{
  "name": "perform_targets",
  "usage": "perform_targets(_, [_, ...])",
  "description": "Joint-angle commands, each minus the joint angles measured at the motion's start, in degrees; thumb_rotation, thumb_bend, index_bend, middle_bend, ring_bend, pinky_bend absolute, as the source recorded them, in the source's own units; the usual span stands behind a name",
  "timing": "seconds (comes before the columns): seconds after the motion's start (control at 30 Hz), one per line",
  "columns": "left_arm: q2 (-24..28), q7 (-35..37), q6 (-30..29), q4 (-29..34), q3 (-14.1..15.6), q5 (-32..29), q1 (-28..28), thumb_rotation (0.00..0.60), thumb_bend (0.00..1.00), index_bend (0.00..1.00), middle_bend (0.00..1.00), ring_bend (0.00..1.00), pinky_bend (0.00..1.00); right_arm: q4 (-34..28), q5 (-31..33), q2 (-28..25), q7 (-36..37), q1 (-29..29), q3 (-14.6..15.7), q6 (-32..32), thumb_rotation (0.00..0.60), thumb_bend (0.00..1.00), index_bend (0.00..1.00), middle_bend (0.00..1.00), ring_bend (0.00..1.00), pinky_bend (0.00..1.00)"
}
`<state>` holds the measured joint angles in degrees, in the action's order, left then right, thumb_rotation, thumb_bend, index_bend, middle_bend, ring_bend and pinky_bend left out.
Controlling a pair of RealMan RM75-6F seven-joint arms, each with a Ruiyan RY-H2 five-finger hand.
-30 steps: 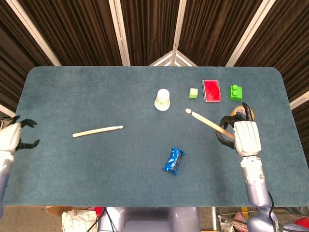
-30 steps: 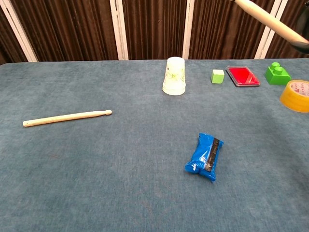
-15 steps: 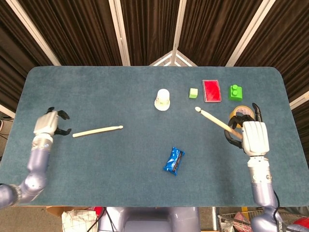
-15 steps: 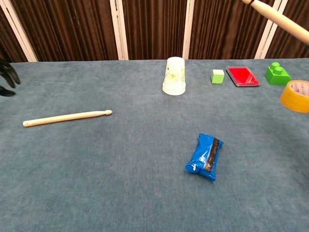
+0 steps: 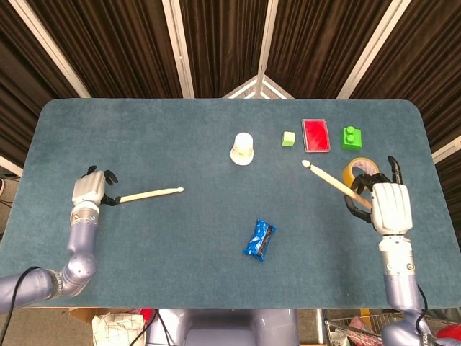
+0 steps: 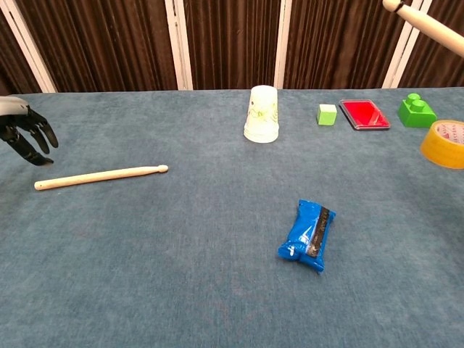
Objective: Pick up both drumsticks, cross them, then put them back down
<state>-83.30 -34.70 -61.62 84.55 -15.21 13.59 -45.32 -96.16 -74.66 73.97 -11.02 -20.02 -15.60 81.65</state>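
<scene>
1. We see a blue-carpeted desk (image 5: pixel 144 130) carrying everything.
2. Our right hand (image 5: pixel 387 205), by the right edge, grasps one drumstick (image 5: pixel 330 180) lifted off the desk, tip pointing toward the centre.
3. Our left hand (image 5: pixel 90 189) hovers near the left edge with fingers spread and released, just at the butt of the other drumstick (image 5: pixel 150 194), which lies flat on the desk.
4. A blue snack packet (image 5: pixel 259 240) lies toward the front edge.
5. A white paper cup (image 5: pixel 243 148) stands upside down toward the back edge.
6. A red box (image 5: pixel 315 135), a tape roll (image 6: pixel 444 143), a green brick (image 5: pixel 351 137) and a small green cube (image 5: pixel 289 138) sit near the back right corner.
</scene>
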Motion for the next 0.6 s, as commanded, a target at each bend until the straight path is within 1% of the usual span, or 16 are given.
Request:
perform_targets(0.03, [-2.4,-1.1,-0.3,-2.6,0.3,-0.9,-0.8,0.6,0.42,0.4,0.37,0.04,0.16,0.7,0.3,0.1,0.2,-0.1,-0.1,-0.4,0.6,0.41,0.64,0.62,0.46,0.06])
perform_targets(0.1, [-3.8,-1.2,0.1,-4.3,0.3,-0.9,-1.0,0.6,0.44,0.4,0.38,0.04,0.16,1.1,0.4,0.1,0.3,-0.1,-0.1,-0.4,0.6,0.41,0.64,0.62,0.46,0.06])
perform_targets(0.27, [-6.8,-1.8,0.7,-7.3,0.6,-0.1,-1.5,0.6,0.44,0.42,0.4,0.05,0.16,1.5,0.6,0.3,0.2,-0.3,-0.2,-0.5,0.6,0.41,0.64,0.62,0.46,0.06])
perform_targets(0.4, [-8.5,-3.2,0.0,-8.5,0.8,0.8,-2.1,0.6,0.44,0.42,0.39,0.05,0.16,1.8,0.8,0.0,0.5,-0.3,-0.6,-0.3,0.6,0.41,0.64,0.62,0.46,0.06])
perform_targets(0.6, [-10.1,-3.9,-0.7,-8.8,0.3,2.0,-2.5,0.6,0.44,0.43,0.39,0.05,0.16,1.9,0.9,-0.9,1.5,-0.3,-1.1,-0.5,0.6,0.41,0.64,0.62,0.46,0.06])
